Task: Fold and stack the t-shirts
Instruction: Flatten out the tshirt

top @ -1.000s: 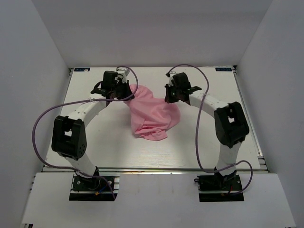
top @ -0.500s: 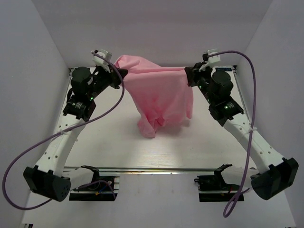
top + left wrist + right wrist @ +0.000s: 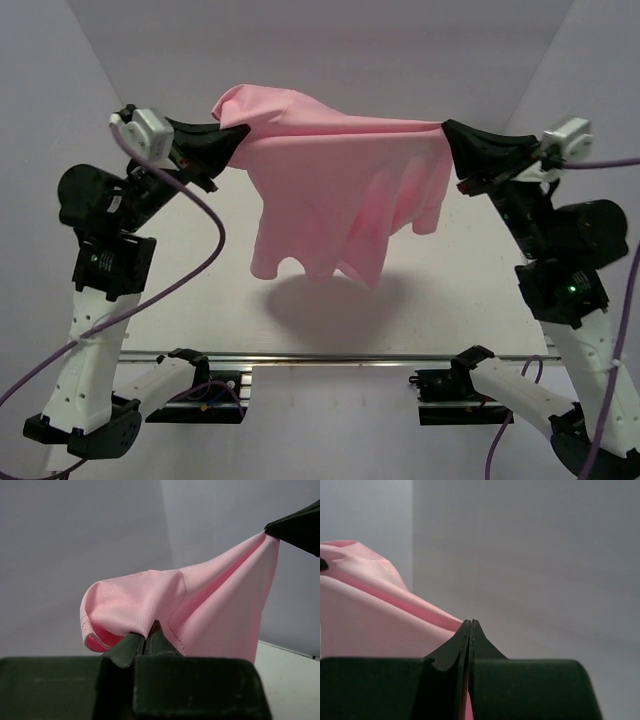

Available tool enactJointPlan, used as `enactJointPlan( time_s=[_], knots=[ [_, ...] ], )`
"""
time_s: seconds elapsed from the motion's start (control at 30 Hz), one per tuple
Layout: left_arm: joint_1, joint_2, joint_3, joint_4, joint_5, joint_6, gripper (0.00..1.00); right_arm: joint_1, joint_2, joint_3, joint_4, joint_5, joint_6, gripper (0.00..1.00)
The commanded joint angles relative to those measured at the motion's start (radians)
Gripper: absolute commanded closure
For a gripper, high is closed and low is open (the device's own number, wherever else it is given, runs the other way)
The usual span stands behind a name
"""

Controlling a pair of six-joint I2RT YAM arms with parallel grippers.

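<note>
Light pink short-sleeved t-shirt of thin soft fabric (image 3: 340, 190) hangs in the air over the middle of the white desk (image 3: 450, 300), clear of the surface.

1. Near zone: both arm bases sit at the near edge. A soft shadow (image 3: 330, 310) lies on the desk below the garment.
2. Middle zone: the lower hem hangs loose and uneven, bunched in folds, lowest near the middle.
3. Far zone: the upper edge is drawn taut between the two grippers. The left gripper (image 3: 238, 133) has its jaws closed flat on a fold of fabric; the left wrist view shows a sleeve-like lobe curling over the fingers (image 3: 135, 645). The right gripper (image 3: 450, 132) has its jaws pressed together, with a thin sliver of pink between them.

Change: one second ago the shirt lay crumpled on the desk with both grippers low beside it. It has since been lifted and spread toward the left and right edges.

Judgement: the garment is opened out for laying flat; folding has not yet begun.
</note>
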Motion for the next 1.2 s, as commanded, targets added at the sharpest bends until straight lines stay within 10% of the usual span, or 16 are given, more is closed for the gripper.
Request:
enactJointPlan(
  time_s=[0.0, 0.5, 0.87, 0.9, 0.97, 1.0, 1.1, 1.17],
  knots=[
    [0.013, -0.057, 0.092, -0.016, -0.029, 0.041, 0.99, -0.020, -0.049, 0.098, 0.001, -0.001, -0.082, 1.00],
    [0.033, 0.124, 0.277, -0.084, -0.163, 0.029, 1.00, -0.020, -0.034, 0.149, 0.079, 0.017, -0.115, 1.00],
    [0.042, 0.747, 0.238, -0.051, -0.374, 0.003, 0.99, -0.034, 0.672, 0.078, 0.145, 0.491, -0.062, 1.00],
    [0.051, 0.817, 0.267, -0.066, -0.374, -0.007, 0.94, -0.035, 0.736, 0.112, 0.072, 0.501, -0.022, 1.00],
    [0.065, 1.024, 0.388, -0.136, -0.386, -0.059, 0.33, -0.049, 0.981, 0.297, -0.022, 0.510, 0.044, 1.00],
    [0.065, 1.090, 0.452, -0.184, -0.398, -0.080, 0.01, -0.054, 1.038, 0.424, -0.194, 0.510, 0.079, 0.85],
    [0.087, 1.267, 0.649, -0.315, -0.398, -0.102, 0.00, -0.068, 1.259, 0.610, -0.332, 0.469, 0.087, 0.19],
    [0.087, 1.281, 0.665, -0.287, -0.398, -0.102, 0.00, -0.075, 1.263, 0.600, -0.305, 0.395, 0.084, 0.10]
  ],
)
